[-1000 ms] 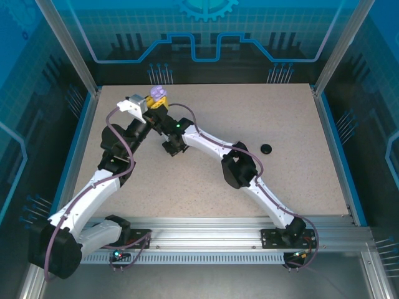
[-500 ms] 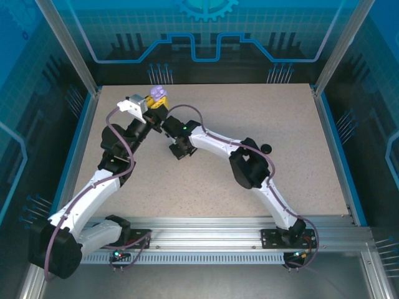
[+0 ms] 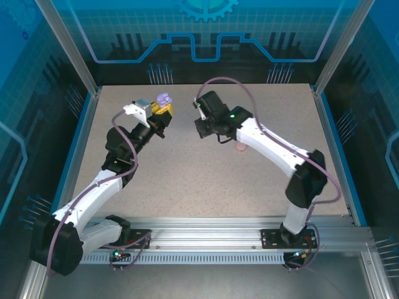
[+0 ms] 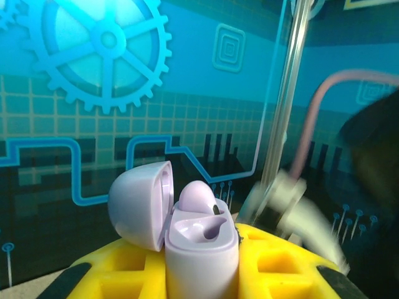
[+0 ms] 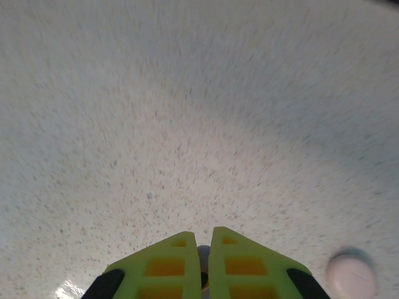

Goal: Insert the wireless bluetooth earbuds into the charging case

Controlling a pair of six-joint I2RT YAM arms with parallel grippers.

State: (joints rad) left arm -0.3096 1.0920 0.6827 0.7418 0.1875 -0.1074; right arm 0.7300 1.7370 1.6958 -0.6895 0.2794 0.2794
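The left gripper (image 4: 206, 274) is clamped on a lilac charging case (image 4: 199, 243). Its yellow fingers (image 4: 280, 255) press the case from both sides at the bottom of the left wrist view. The lid (image 4: 140, 205) is swung open to the left. One lilac earbud (image 4: 198, 198) sits in the far well, and the near well is bare. In the top view the case is held above the surface in the upper left of the table.

The right gripper (image 5: 204, 244) has its yellow-green fingers drawn together at the bottom centre of the right wrist view, leaving only a thin slit. A small pale speck shows in that slit, and I cannot tell what it is. A blurred pink round thing (image 5: 351, 274) lies on the surface at lower right.

The table (image 3: 249, 187) is a pale speckled board with a blue edge strip. A slotted aluminium rail (image 3: 212, 240) runs along its near side and carries both arm bases. Translucent blue panels close in the table, printed with a gear graphic (image 4: 103, 47) and circuit lines. They are framed by aluminium posts (image 4: 283, 106).
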